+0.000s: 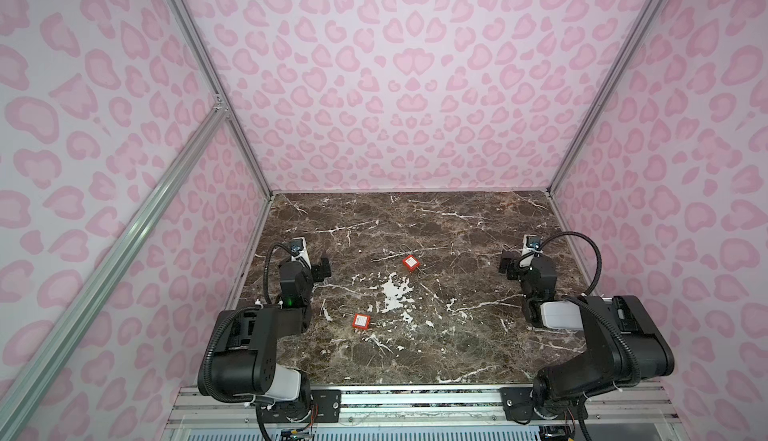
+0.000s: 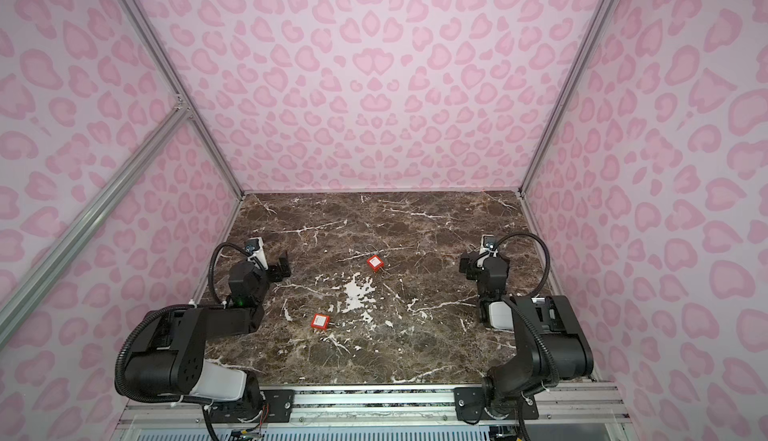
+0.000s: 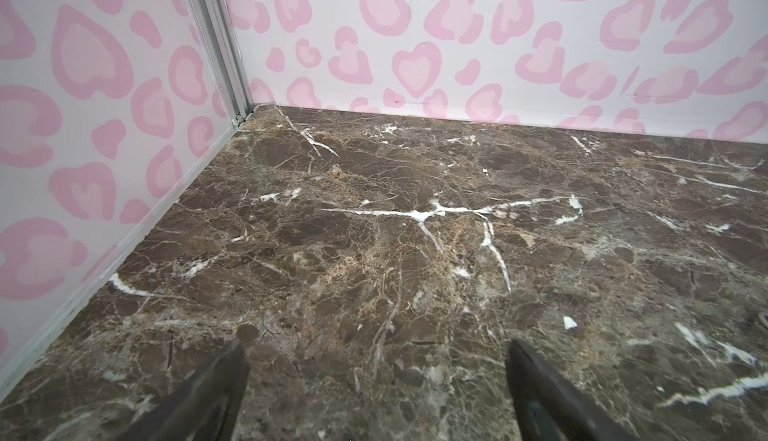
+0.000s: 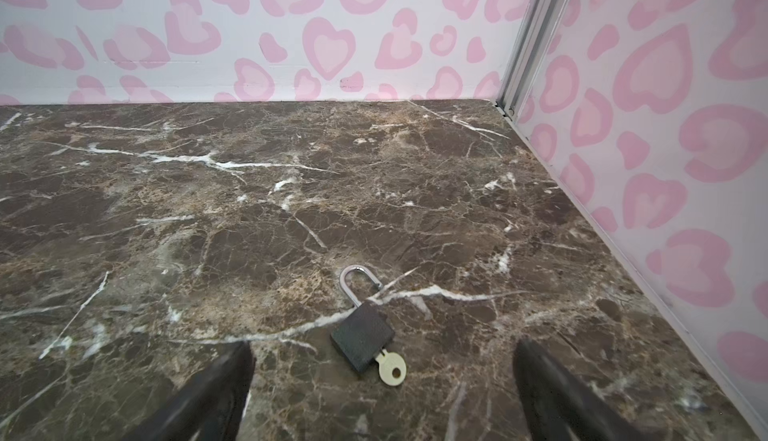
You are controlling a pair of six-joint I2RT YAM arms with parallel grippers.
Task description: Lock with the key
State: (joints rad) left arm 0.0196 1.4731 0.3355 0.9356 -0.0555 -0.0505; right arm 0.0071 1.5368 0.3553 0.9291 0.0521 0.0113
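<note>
A black padlock (image 4: 362,339) lies flat on the marble table (image 4: 291,210) in the right wrist view. A brass key (image 4: 392,370) sits in its keyhole, and one leg of its silver shackle (image 4: 353,281) stands out of the body. My right gripper (image 4: 383,343) is open just in front of and above it, one finger on each side, touching nothing. In both top views my right gripper (image 1: 508,266) (image 2: 467,266) hovers at the right and my left gripper (image 1: 322,269) (image 2: 281,268) at the left. My left gripper (image 3: 376,345) is open over bare marble.
Two red padlocks with thin wire shackles lie mid-table, one farther back (image 1: 410,262) (image 2: 375,263) and one nearer the front (image 1: 360,321) (image 2: 320,321). Pink-patterned walls (image 1: 415,85) close in three sides, with aluminium posts in the back corners.
</note>
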